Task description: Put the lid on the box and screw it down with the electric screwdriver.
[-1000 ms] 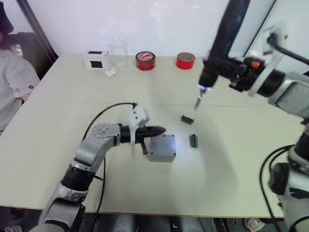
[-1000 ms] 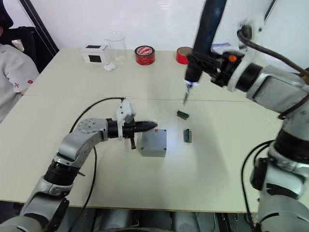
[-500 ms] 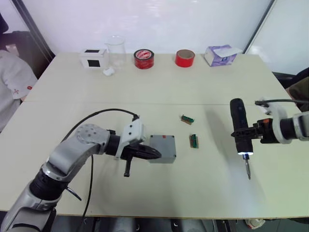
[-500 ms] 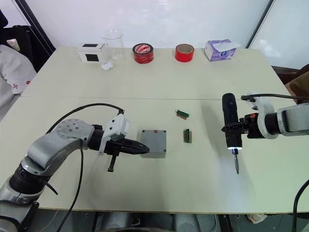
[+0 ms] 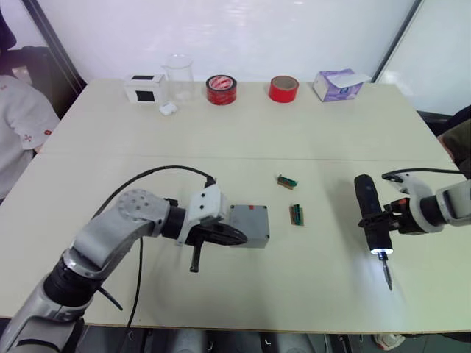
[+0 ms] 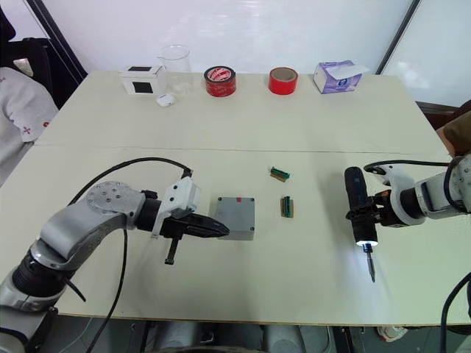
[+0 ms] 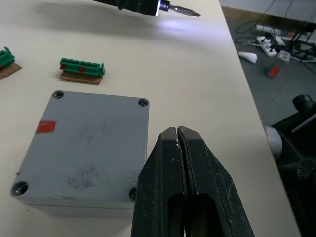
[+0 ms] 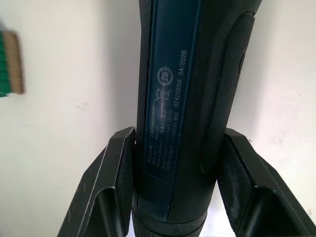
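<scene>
Your right gripper (image 6: 366, 212) is clamping the electric screwdriver (image 6: 358, 211) near the table's (image 6: 243, 125) right edge, tip light glowing, bit pointing at you. Your left gripper (image 6: 221, 229) is resting with fingers (image 7: 190, 168) pressed together at the box's (image 6: 235, 218) left side. The lid (image 7: 86, 144) is sitting on the box, red mark up. Two green connectors (image 6: 285, 207) are lying just right of the box

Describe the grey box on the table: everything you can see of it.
The box is a small square grey enclosure, plastic by its look, with its lid on: a flat, scuffed top with round recessed screw holes at the corners and a small red mark near one edge. It sits flat on the table. The left gripper, fingers shut, lies by its side; contact is unclear.
</scene>
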### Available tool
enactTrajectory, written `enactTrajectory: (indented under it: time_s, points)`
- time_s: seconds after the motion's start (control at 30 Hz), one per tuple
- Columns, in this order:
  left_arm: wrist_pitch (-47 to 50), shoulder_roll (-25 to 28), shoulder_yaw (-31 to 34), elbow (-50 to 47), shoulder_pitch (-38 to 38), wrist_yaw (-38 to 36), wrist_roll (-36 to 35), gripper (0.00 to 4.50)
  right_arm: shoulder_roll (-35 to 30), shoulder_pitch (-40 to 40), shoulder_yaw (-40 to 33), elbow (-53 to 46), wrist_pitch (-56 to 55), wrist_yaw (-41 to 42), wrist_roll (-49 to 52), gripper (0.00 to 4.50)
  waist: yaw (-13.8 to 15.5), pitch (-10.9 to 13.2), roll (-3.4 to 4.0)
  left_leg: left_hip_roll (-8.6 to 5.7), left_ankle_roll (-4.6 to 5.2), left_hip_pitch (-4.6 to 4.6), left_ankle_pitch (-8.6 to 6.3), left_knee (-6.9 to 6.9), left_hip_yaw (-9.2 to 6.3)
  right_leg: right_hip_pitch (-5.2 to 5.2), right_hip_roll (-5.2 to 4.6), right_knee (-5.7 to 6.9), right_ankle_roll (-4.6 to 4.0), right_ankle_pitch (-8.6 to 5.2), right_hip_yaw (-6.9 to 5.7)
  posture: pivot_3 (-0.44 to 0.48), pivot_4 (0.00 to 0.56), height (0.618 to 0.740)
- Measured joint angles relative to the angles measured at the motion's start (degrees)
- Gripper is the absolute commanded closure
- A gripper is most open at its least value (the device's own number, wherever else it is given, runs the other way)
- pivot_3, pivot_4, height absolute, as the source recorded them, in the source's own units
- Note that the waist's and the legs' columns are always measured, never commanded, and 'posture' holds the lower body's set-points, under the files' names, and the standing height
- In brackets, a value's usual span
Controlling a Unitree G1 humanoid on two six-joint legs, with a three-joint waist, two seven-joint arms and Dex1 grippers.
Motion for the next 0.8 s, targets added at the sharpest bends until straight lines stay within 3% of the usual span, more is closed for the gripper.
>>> enactTrajectory:
  time_s: [0.03,0.1,0.13,0.17,0.27,0.5,0.8]
  points:
    - [0.0,0.0,0.1,0.1,-0.1,0.0,0.0,4.5,0.2,0.2,0.2,0.0,0.0,0.8,-1.3,2.67,0.0,0.0,0.0,0.0,0.0,0.0,0.0,0.0,0.0,0.0,0.0,0.0,0.01,0.0,0.0,0.0,0.15,0.74]
    - [0.0,0.0,0.3,0.5,-0.1,0.0,0.0,4.5,0.6,0.4,0.5,0.0,-0.1,2.4,-3.9,1.7,0.0,0.0,0.0,0.0,0.0,0.0,0.0,0.0,0.0,0.0,0.0,0.01,0.02,0.01,0.0,0.0,0.15,0.74]
    - [0.0,0.0,0.6,0.6,-0.1,0.0,0.0,4.5,0.7,0.6,0.7,0.0,-0.1,3.2,-5.2,1.53,0.1,0.0,0.0,0.0,0.0,0.0,0.0,0.0,0.0,0.0,0.0,0.0,0.02,0.01,0.0,0.0,0.15,0.74]
    - [0.0,0.1,1.1,0.8,-0.2,0.0,0.0,4.5,0.7,0.6,0.7,0.0,-0.3,4.3,-6.5,1.01,0.1,0.0,0.0,0.0,0.0,0.0,0.0,0.0,0.0,0.0,0.0,0.0,0.02,0.01,0.0,0.0,0.15,0.74]
    - [0.0,0.9,2.3,1.9,-0.4,0.0,-0.4,4.5,0.7,0.8,0.7,-0.8,-1.3,7.0,-9.4,0.03,0.0,0.0,0.0,0.0,0.0,0.03,0.0,0.01,0.0,0.03,0.0,0.01,0.02,0.01,0.0,0.0,0.15,0.74]
    - [-0.1,2.0,10.3,10.2,-2.0,0.5,-2.3,4.5,0.5,1.7,1.6,-3.6,-4.7,12.5,-15.5,0.03,0.0,0.0,-0.01,0.0,-0.02,0.11,0.01,0.04,-0.01,0.13,0.0,0.02,0.08,0.04,-0.02,0.0,0.15,0.74]
    - [-2.1,4.1,11.4,14.6,-0.6,-0.8,-1.8,4.5,-1.9,-3.9,0.2,-7.4,-11.0,16.9,-21.7,0.03,0.0,0.0,0.06,0.0,-0.05,0.11,0.02,0.04,0.04,0.09,-0.02,0.07,0.09,0.05,-0.02,0.0,0.15,0.74]
